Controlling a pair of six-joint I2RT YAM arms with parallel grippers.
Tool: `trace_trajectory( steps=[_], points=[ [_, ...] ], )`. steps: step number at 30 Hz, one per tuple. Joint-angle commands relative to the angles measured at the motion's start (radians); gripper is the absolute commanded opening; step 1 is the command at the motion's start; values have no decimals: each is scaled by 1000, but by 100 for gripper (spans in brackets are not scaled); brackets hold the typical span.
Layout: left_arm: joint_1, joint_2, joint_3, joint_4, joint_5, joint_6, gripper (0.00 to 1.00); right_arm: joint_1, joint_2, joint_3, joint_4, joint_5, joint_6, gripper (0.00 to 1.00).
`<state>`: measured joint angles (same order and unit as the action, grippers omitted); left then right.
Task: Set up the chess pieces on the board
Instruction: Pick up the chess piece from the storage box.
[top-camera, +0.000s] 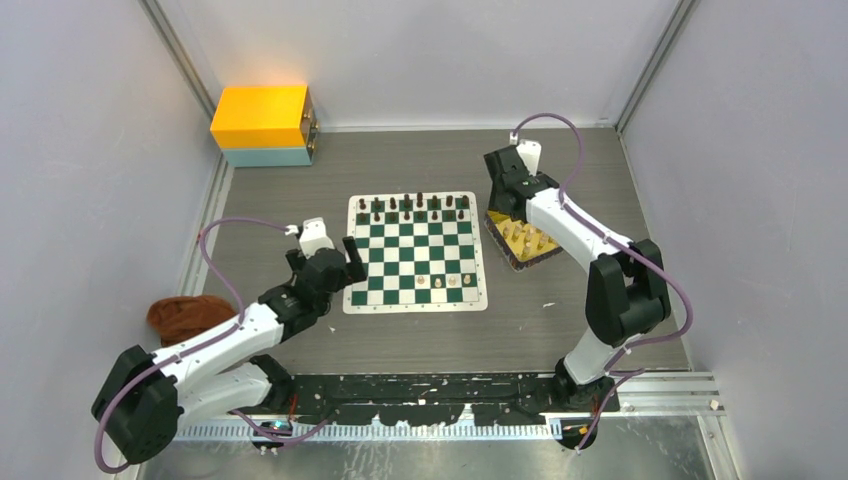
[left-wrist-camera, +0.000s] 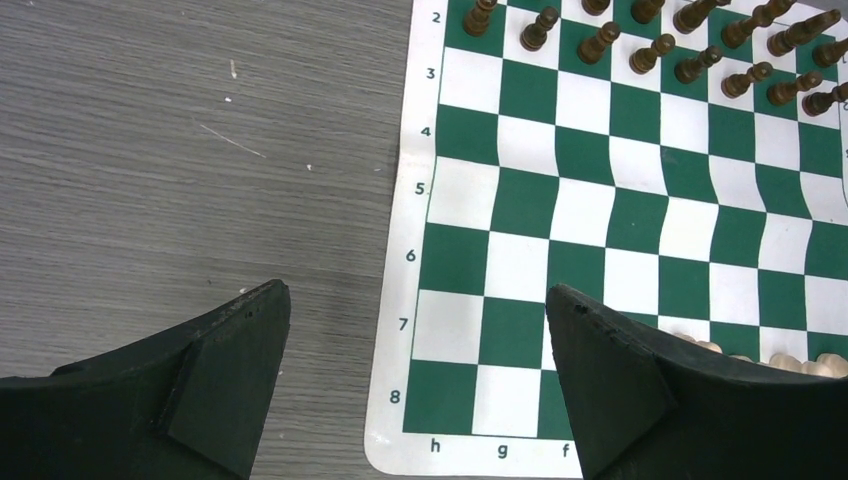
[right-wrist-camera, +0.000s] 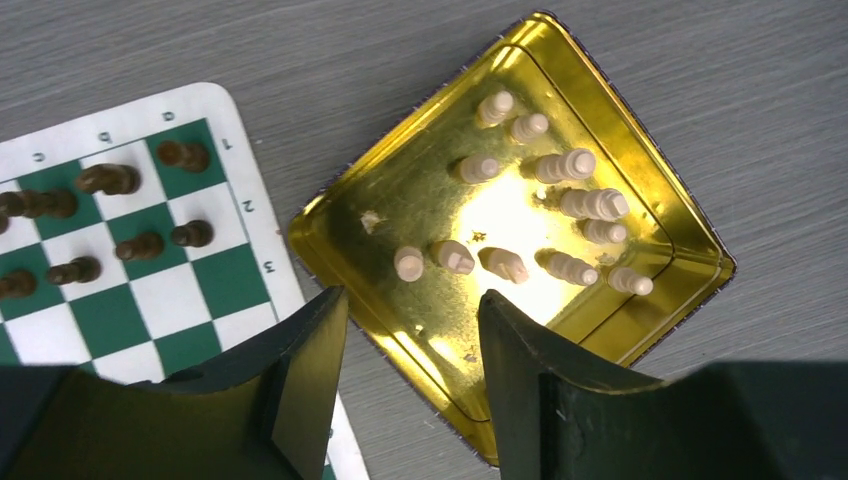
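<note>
the grey table (top-camera: 300, 190) carries the board (top-camera: 415, 262) at its centre. from the board, a yellow box (top-camera: 262, 120) sits at 10 o'clock, a brown cloth (top-camera: 185, 315) at 8, and the gold tray (right-wrist-camera: 400, 190) just beside it at 3. the left gripper (left-wrist-camera: 415, 295) hangs spread and empty over the board's 9 o'clock edge. the right gripper (right-wrist-camera: 412, 298) hangs spread and empty above the tray. dark chess pieces (top-camera: 415, 207) fill the board's two 12 o'clock rows. pale chess pieces (right-wrist-camera: 560, 200) sit mostly in the tray, a few near the board's 6 o'clock edge.
</note>
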<state>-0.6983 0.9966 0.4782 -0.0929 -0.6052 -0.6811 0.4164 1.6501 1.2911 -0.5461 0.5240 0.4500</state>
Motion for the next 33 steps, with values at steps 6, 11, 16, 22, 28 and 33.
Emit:
trace_trajectory(
  steps=[6, 11, 16, 22, 28, 33],
  points=[
    [0, 24, 49, 81, -12, 3, 96, -102, 33, -56, 95, -105, 23, 48],
    [0, 37, 51, 86, -12, 8, 96, -125, 65, -65, 99, -137, 43, 44],
    [0, 50, 50, 88, -14, 12, 96, -134, 88, -76, 116, -160, 51, 42],
    [-1, 62, 51, 88, -14, 13, 96, -149, 98, -89, 126, -170, 56, 41],
    [-1, 72, 50, 113, -17, 15, 96, -160, 107, -101, 135, -179, 58, 40],
    [-1, 77, 51, 116, -17, 15, 96, -167, 117, -111, 143, -192, 59, 39]
  ],
)
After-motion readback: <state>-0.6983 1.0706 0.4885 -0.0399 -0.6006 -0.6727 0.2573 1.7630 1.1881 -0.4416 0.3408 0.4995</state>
